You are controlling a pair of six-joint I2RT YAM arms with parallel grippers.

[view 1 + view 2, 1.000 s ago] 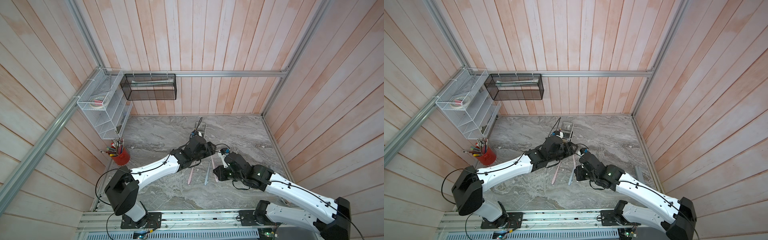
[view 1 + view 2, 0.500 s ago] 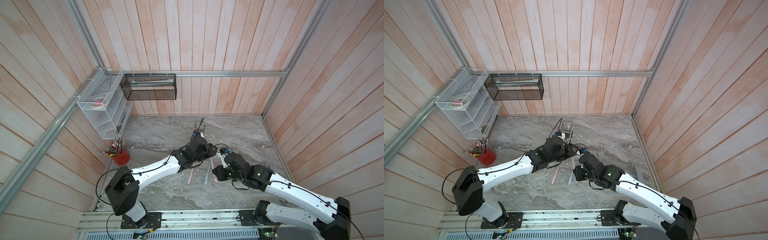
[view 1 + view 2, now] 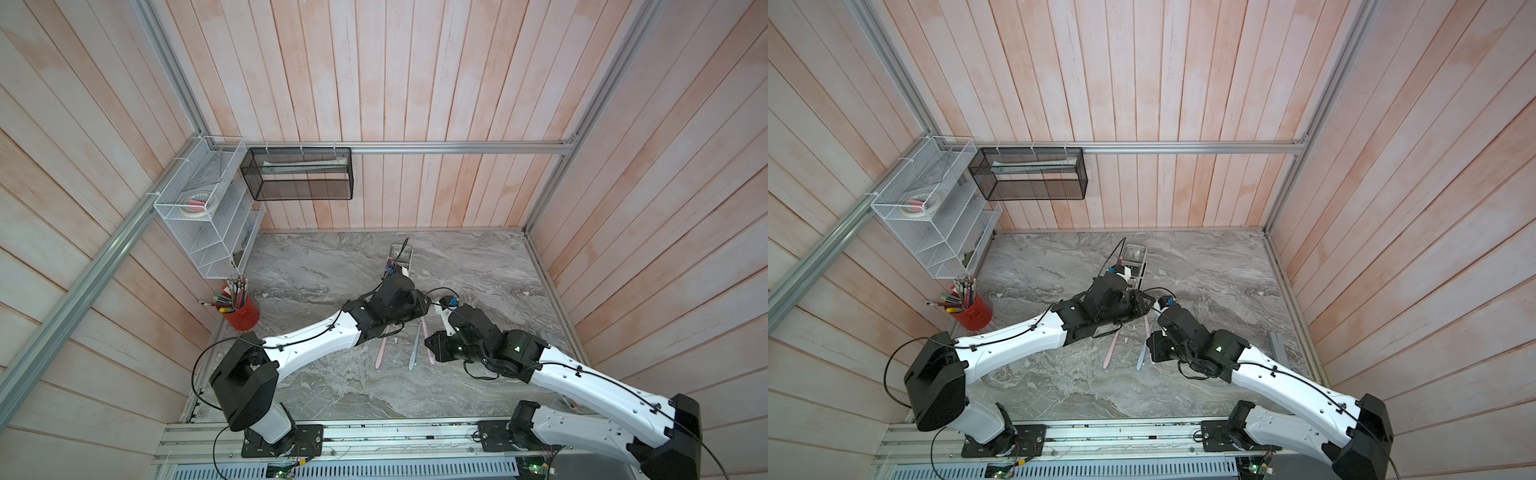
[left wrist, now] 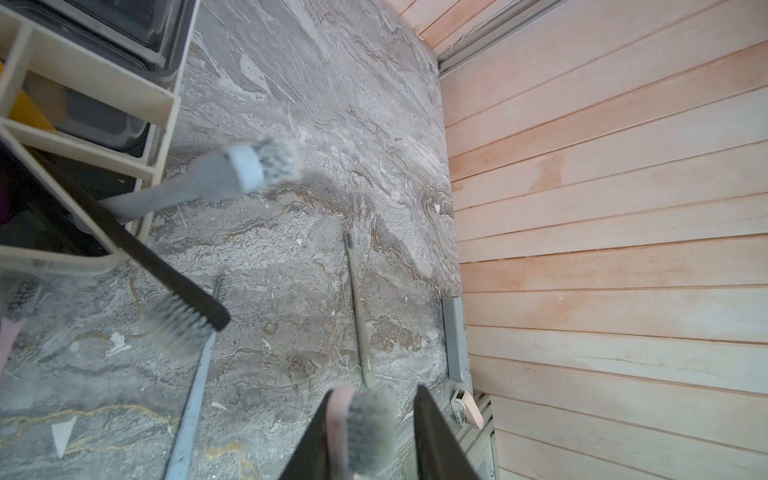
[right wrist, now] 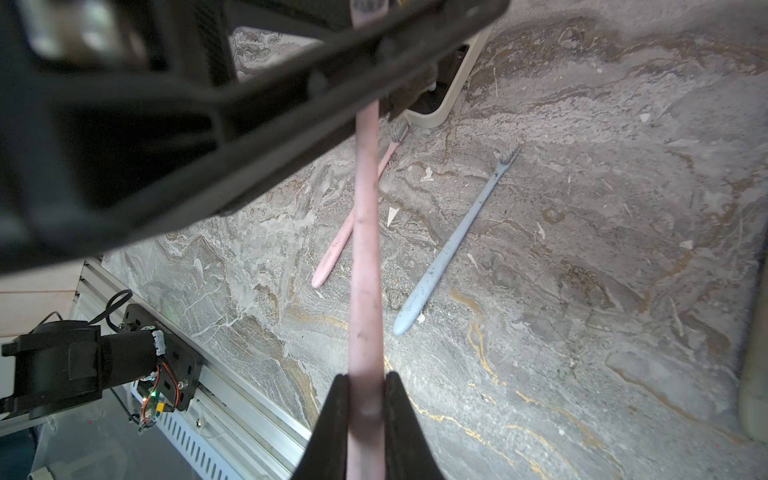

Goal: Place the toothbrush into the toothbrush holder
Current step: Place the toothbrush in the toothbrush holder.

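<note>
Holding toothbrush point(image 5: 365, 249) by handle, right gripper point(image 5: 366, 377) clamped; left gripper point(image 4: 376, 391) jaws apart around bristle end. Early release drops it; bristle grip may twist before toothbrush holder point(image 4: 99, 77).

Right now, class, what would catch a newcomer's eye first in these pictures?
A pink brush hangs mid-air, centre scene: right fingers clamp its handle, left fingers flank its head. Just beyond stands the cream holder; a blue brush and a second pink brush lie on the table.

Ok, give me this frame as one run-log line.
phase: handover | right hand: shut on pink toothbrush handle | left hand: open around its head | toothbrush holder: brush not yet in
</note>
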